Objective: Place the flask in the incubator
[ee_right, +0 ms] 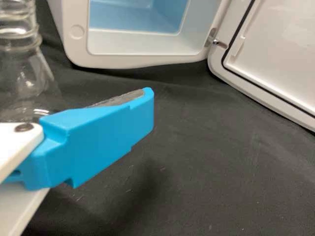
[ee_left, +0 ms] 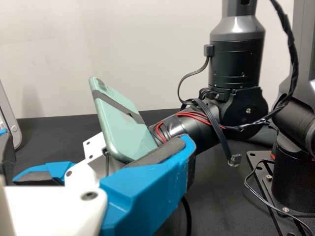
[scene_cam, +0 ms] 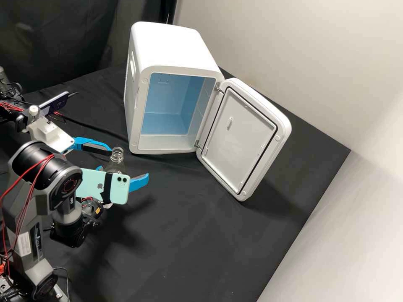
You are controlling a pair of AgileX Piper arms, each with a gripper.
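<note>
The left end effector (ee_left: 101, 164) hangs low over the black worktop (scene_cam: 201, 235) with its blue fingers (ee_left: 147, 191) spread moderately wide and nothing between them. Just past its tips, close but with no contact to be made out, stands the flask (scene_cam: 116, 160): clear, upright on the worktop, its threaded mouth uncapped. The right end effector (scene_cam: 128, 176) sits on the flask's other side, so the flask stands between the two. In the right wrist view the flask is just beside this end effector, with no strip of worktop showing between them. This end effector is wide open. A mint-green phone (scene_cam: 103, 188) is clamped on the right arm directly behind it. Ahead of the right end effector, well apart from both it and the flask, the white incubator (scene_cam: 168, 50) stands with its pale blue chamber facing them. Its door (scene_cam: 241, 140) is swung fully open to the side away from the left end effector, with its lower edge near the worktop.
</note>
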